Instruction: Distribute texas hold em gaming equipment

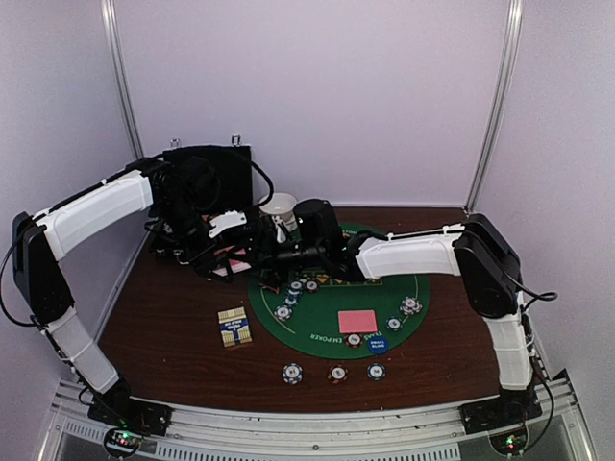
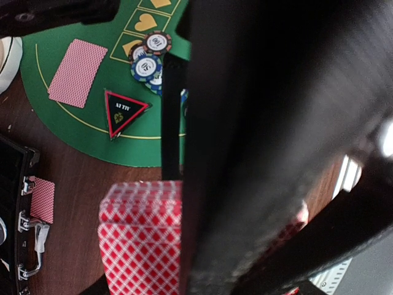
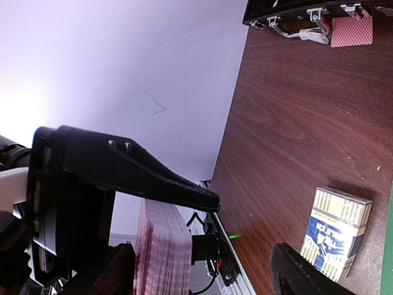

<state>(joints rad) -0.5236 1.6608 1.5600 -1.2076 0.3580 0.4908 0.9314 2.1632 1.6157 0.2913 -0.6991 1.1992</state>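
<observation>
Left gripper (image 1: 226, 252) clamped on card deck (image 2: 140, 239), held above wood table (image 1: 173, 317), right gripper (image 3: 245, 227) spread wide beside the deck, red triangle (image 2: 124, 110), chips (image 2: 147, 61) and two face-down cards (image 2: 78, 72) on green mat (image 2: 80, 132), card box (image 3: 336, 227) just off the mat.

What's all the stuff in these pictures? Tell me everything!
Table: one, brown, under everything.
Mat: one, green, table's middle.
Case: one, black, back left.
Chips: about ten, striped, most on the mat, three in front.
Cards: three, pink, two on the mat, another by the case.
Triangle: one, red-edged, on the mat.
Disc: one, blue, mat's front.
Card box: one, yellow-blue, left of mat.
Bowls: stack, white, back.
Deck: one, red-backed, held above table.
Left end effector: black, holding the deck.
Right end effector: black, open, near it.
</observation>
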